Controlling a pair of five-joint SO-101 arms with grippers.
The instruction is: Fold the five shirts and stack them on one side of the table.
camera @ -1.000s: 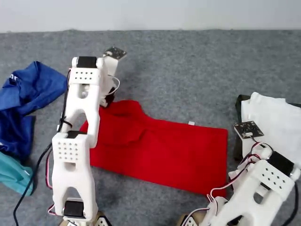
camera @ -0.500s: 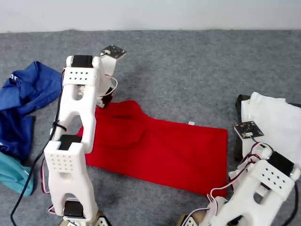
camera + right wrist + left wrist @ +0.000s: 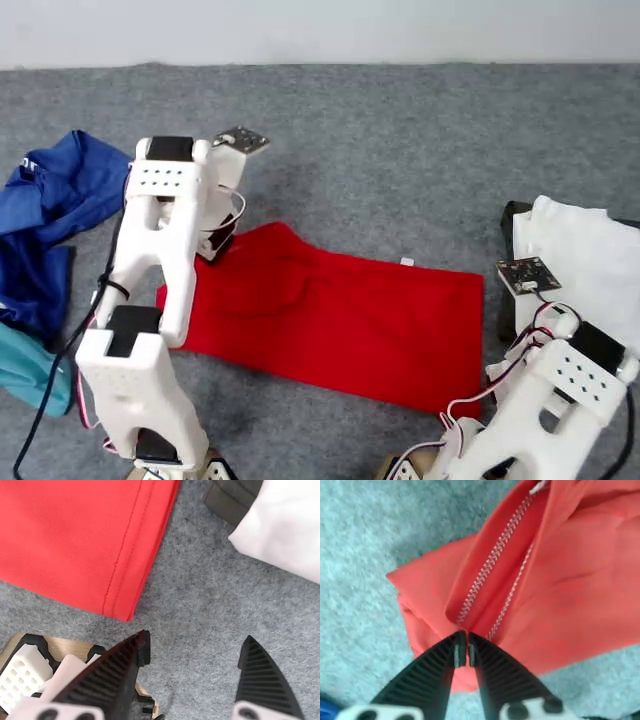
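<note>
My left fingers [image 3: 430, 675] pinch a tiny bit of red shirt [image 3: 580, 580], so a fast pull could slip it; right fingers [image 3: 115, 672] open, w/ nothing.

Grey felt-like table cover [image 3: 420, 150]; pale wall [image 3: 320, 30] along far edge; wooden board [image 3: 60, 645] on cover.

Spread shirt [image 3: 360, 320] centre; crumpled shirts [image 3: 60, 200] left; folded stack [image 3: 580, 260] right.
</note>
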